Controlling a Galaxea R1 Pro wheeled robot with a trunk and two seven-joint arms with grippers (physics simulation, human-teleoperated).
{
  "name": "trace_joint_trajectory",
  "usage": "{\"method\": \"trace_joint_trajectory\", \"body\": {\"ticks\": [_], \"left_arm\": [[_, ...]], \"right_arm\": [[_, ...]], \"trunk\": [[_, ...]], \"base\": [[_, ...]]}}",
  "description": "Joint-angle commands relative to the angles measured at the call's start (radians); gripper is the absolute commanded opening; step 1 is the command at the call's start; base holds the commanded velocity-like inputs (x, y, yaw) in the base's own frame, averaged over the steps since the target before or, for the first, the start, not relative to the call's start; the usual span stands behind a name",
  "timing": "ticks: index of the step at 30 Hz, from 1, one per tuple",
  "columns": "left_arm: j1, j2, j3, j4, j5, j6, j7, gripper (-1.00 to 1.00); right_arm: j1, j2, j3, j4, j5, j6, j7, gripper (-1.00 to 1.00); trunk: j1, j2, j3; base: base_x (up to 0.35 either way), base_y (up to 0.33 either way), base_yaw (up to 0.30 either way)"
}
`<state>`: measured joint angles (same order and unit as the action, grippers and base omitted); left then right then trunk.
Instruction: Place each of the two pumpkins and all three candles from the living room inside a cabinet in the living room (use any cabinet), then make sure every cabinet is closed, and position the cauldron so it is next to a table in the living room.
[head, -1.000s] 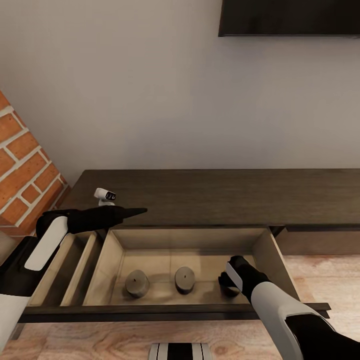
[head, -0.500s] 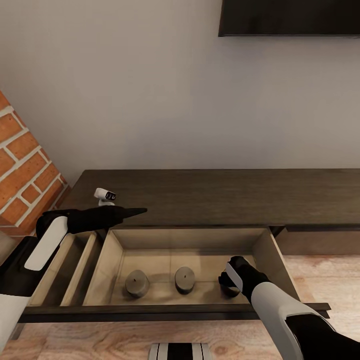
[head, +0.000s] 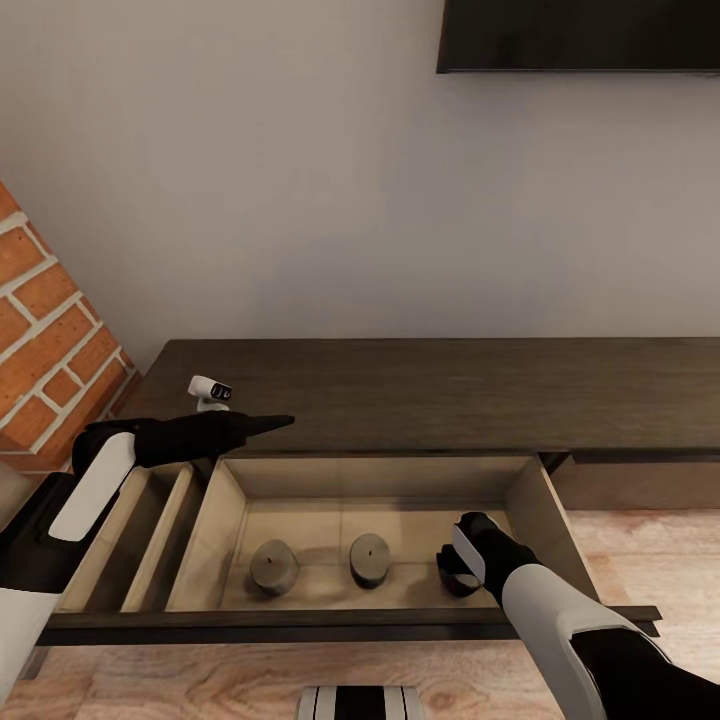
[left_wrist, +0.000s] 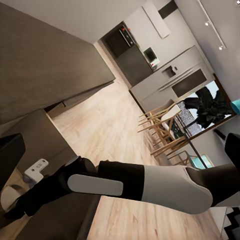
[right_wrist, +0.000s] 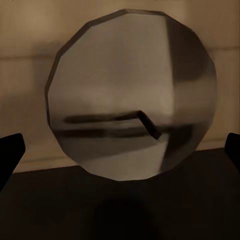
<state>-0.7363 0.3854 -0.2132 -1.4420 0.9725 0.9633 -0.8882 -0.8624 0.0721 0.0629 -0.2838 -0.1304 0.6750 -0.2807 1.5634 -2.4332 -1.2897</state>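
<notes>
The dark-brown cabinet (head: 450, 390) has a wide drawer (head: 350, 625) pulled out, tan inside. Two grey-cream candles stand on its floor, one at the left (head: 273, 565) and one in the middle (head: 369, 557). My right gripper (head: 456, 572) hangs low in the drawer's right end, open, directly over a third candle (right_wrist: 132, 100); its fingertips (right_wrist: 10, 150) flank the candle without touching it. My left gripper (head: 280, 422) hovers over the cabinet top's left part, open and holding nothing. The pumpkins and the cauldron are out of view.
Narrower compartments to the left are part of the same drawer. A small white camera is mounted on my left gripper. A brick wall (head: 50, 330) rises at the left, and a dark screen (head: 580, 35) hangs above. Wooden floor lies below.
</notes>
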Motion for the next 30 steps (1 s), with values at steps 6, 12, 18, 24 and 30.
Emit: {"method": "trace_joint_trajectory", "body": {"ticks": [6, 12, 18, 24, 30], "left_arm": [[0.0, 0.0, 0.0, -0.001, 0.0, 0.0, 0.0, 1.0], [0.0, 0.0, 0.0, -0.001, 0.0, 0.001, 0.0, 1.0], [0.0, 0.0, 0.001, -0.002, 0.0, 0.002, 0.0, 1.0], [0.0, -0.001, 0.0, -0.002, 0.0, 0.003, 0.0, 1.0], [0.0, -0.002, 0.005, -0.002, -0.001, 0.003, 0.0, 1.0]], "right_arm": [[0.0, 0.0, 0.0, 0.0, 0.0, 0.0, 0.0, 1.0], [-0.001, -0.002, 0.0, -0.004, 0.001, 0.0, 0.002, 1.0], [-0.001, -0.004, 0.0, -0.011, 0.004, 0.0, 0.0, 1.0], [-0.001, -0.006, 0.0, -0.013, 0.003, 0.001, 0.002, 1.0], [-0.001, -0.009, -0.001, -0.016, 0.003, 0.005, 0.003, 1.0]], "trunk": [[0.0, 0.0, 0.0], [-0.019, 0.035, 0.016], [-0.042, 0.077, 0.034], [-0.065, 0.119, 0.053], [-0.088, 0.161, 0.072]], "base": [[0.0, 0.0, 0.0], [0.0, 0.0, 0.0], [0.0, 0.0, 0.0], [0.0, 0.0, 0.0], [0.0, 0.0, 0.0]]}}
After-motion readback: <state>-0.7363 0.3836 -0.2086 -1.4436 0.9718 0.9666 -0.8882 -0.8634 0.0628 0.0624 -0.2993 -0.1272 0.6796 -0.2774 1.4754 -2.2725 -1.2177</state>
